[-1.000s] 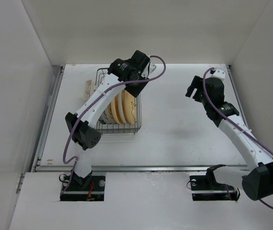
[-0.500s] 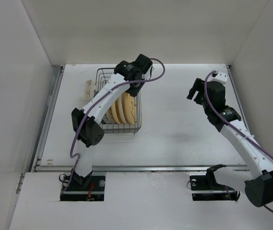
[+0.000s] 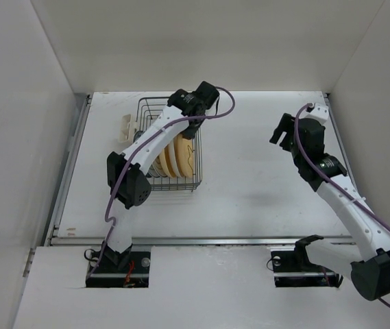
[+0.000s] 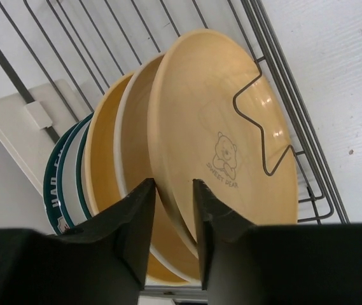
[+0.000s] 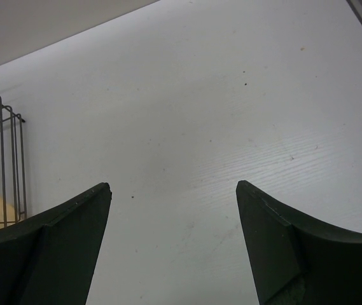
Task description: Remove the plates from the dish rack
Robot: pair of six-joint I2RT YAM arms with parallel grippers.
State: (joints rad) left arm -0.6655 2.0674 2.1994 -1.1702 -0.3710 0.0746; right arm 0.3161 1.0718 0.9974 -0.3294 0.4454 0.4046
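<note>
Straddling rim of front tan plate [image 4: 225, 114], on edge in dish rack [image 4: 301, 136], w/ L jaws for lift-out (clamped or not, can't tell); holding R jaws wide apart over desk [image 5: 231, 95], prob. for handoff.

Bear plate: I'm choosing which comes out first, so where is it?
Left wrist view: the bear plate stands on edge at the right end of the row in the rack, its rim between the fingers of the left gripper.
</note>
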